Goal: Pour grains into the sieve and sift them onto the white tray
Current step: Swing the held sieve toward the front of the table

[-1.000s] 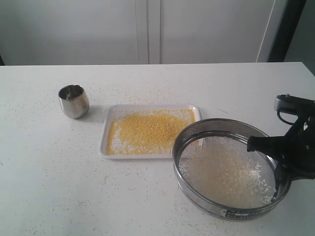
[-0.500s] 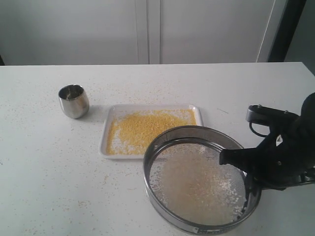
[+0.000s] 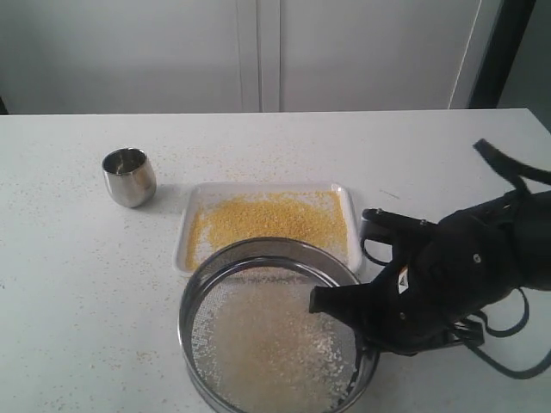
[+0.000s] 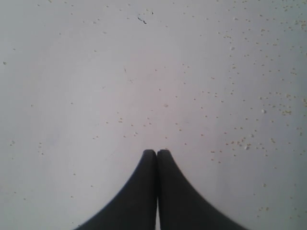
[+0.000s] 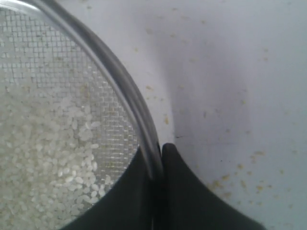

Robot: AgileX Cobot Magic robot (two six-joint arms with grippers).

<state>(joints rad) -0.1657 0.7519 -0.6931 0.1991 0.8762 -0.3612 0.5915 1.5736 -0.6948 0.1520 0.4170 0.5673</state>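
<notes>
You're gripping the sieve (image 3: 263, 335) by its rim w/ R gripper (image 5: 158, 149), just in front of the white tray (image 3: 258, 187). Sieve's holding only pale rice-like grains (image 3: 258, 353), and yellow granules (image 3: 267, 219) are lying across the tray. L gripper (image 4: 157, 152) is sitting closed and empty over the table (image 4: 96, 72).

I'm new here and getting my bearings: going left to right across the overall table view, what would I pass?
Steel cup → white tray → black robot arm. The sieve overlaps the tray's span, so it is left out.
</notes>
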